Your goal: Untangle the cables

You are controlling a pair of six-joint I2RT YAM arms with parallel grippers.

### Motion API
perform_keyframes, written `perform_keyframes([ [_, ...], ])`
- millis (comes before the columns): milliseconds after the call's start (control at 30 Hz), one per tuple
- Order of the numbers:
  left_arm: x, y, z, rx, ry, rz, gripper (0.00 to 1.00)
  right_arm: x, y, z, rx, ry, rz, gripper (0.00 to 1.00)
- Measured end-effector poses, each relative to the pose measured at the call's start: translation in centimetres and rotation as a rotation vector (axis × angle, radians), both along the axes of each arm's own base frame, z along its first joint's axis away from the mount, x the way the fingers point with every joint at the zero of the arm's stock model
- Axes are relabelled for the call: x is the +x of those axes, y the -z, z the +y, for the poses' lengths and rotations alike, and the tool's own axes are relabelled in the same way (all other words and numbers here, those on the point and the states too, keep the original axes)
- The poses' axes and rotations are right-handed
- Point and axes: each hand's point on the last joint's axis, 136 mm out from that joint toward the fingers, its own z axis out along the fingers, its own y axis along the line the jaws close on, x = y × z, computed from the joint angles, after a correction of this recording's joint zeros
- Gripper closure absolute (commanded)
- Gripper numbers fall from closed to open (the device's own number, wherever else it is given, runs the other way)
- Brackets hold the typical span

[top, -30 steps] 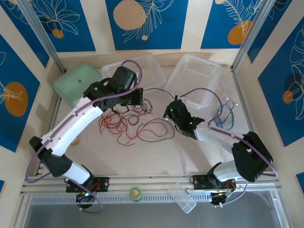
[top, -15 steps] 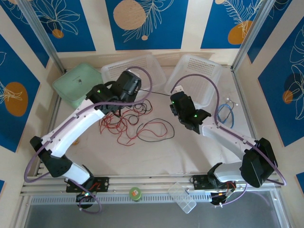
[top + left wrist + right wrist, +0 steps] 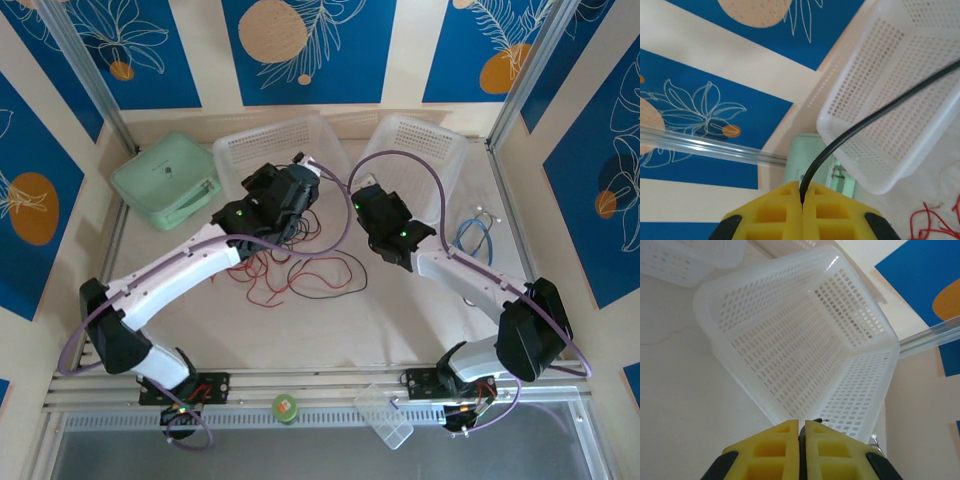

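The left gripper (image 3: 801,192) has its yellow fingers pressed tight together, pinching a black cable (image 3: 880,111) that rises from the seam and sweeps off to the upper right of the wrist view. Just behind that strand sits a white perforated basket (image 3: 900,100), its mesh floor showing bare. Below its corner peeks a pale green case (image 3: 812,155), and a few red cables (image 3: 935,220) curl at the lower right.

The right gripper (image 3: 801,426) is likewise squeezed together, with a short dark wire tip (image 3: 818,420) poking out at the fingertips. I cannot tell whether it belongs to the same strand. Right beyond it stands the second white basket (image 3: 790,340), tilted towards the camera, with nothing but holes and plastic showing inside.

From above, both grippers are up at the near rims of the two baskets in the upper middle of the frame, one at the left basket (image 3: 250,150) and one at the right basket (image 3: 425,150). The rest of the cables (image 3: 270,268) lie in a loose red and black heap on the table (image 3: 330,330), centre frame, partly under the left arm. A purple arm hose (image 3: 400,160) arches over the right basket. A blue cable (image 3: 470,240) lies at the right, well apart from the heap. The green case is at the upper left, and a clear plastic box (image 3: 385,415) and a small green round thing (image 3: 285,407) sit on the bottom rail.
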Motion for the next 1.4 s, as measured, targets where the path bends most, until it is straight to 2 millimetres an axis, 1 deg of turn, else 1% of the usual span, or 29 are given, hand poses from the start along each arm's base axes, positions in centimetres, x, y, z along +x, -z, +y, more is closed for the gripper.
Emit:
perform_keyframes([
  [67, 0.4, -0.9, 0.0, -0.019, 0.000, -0.009, 1.00, 0.1, -0.7, 0.6, 0.057, -0.013, 0.013, 0.65],
  [100, 0.7, -1.6, 0.1, -0.033, -0.004, -0.011, 1.00, 0.1, -1.2, 1.1, 0.100, -0.023, 0.021, 0.56],
  [200, 2.6, -3.9, 0.6, -0.108, -0.024, -0.027, 1.00, 0.1, -2.7, 2.4, 0.227, -0.057, 0.036, 0.42],
  [233, 3.3, -4.5, 1.0, -0.131, -0.035, -0.027, 1.00, 0.0, -3.0, 2.7, 0.261, -0.070, 0.043, 0.39],
  [267, 4.1, -5.1, 1.4, -0.157, -0.046, -0.028, 1.00, -0.4, -3.3, 3.0, 0.312, -0.082, 0.054, 0.32],
  [300, 5.0, -5.6, 1.8, -0.179, -0.058, -0.027, 1.00, -0.7, -3.6, 3.1, 0.366, -0.090, 0.066, 0.28],
  [400, 7.9, -7.0, 2.9, -0.234, -0.093, -0.033, 1.00, -1.9, -4.5, 2.9, 0.502, -0.106, 0.103, 0.20],
  [500, 10.9, -7.4, 3.4, -0.266, -0.122, -0.037, 1.00, -3.6, -5.8, 2.6, 0.642, -0.124, 0.117, 0.14],
  [567, 12.7, -7.3, 3.7, -0.278, -0.138, -0.040, 1.00, -4.8, -6.0, 2.4, 0.713, -0.140, 0.136, 0.11],
  [667, 15.3, -6.3, 4.1, -0.297, -0.154, -0.036, 1.00, -7.1, -5.2, 2.6, 0.809, -0.157, 0.194, 0.11],
  [733, 16.6, -5.1, 4.5, -0.300, -0.166, -0.022, 1.00, -8.5, -4.1, 2.7, 0.855, -0.151, 0.243, 0.11],
  [833, 18.5, -3.0, 5.7, -0.297, -0.194, 0.003, 1.00, -10.3, -1.9, 2.7, 0.923, -0.120, 0.314, 0.11],
  [933, 20.6, -0.8, 7.0, -0.296, -0.225, 0.017, 1.00, -11.8, 1.0, 2.8, 0.996, -0.072, 0.385, 0.12],
  [1000, 21.7, 1.3, 7.7, -0.296, -0.248, 0.041, 1.00, -12.7, 3.2, 2.7, 1.032, -0.029, 0.434, 0.13],
  [1100, 22.6, 5.9, 8.0, -0.296, -0.270, 0.115, 1.00, -13.9, 6.8, 2.2, 1.059, 0.067, 0.510, 0.13],
  [1133, 22.7, 7.3, 8.0, -0.298, -0.276, 0.140, 1.00, -14.1, 7.5, 2.1, 1.063, 0.089, 0.525, 0.13],
  [1167, 22.7, 9.1, 8.0, -0.299, -0.280, 0.172, 1.00, -14.4, 8.1, 1.9, 1.068, 0.110, 0.536, 0.13],
  [1233, 22.5, 12.5, 7.7, -0.303, -0.285, 0.233, 1.00, -14.6, 8.5, 1.8, 1.078, 0.138, 0.548, 0.13],
  [1300, 22.3, 15.8, 7.3, -0.310, -0.290, 0.295, 0.96, -14.6, 8.5, 1.7, 1.088, 0.158, 0.546, 0.13],
  [1333, 22.3, 17.3, 7.0, -0.320, -0.291, 0.324, 0.90, -14.7, 8.7, 1.5, 1.086, 0.179, 0.550, 0.15],
  [1367, 22.3, 18.8, 6.7, -0.337, -0.291, 0.351, 0.81, -14.7, 8.8, 1.3, 1.083, 0.204, 0.558, 0.16],
  [1400, 22.3, 19.7, 6.4, -0.352, -0.292, 0.368, 0.73, -14.7, 9.0, 1.2, 1.075, 0.230, 0.567, 0.19],
])
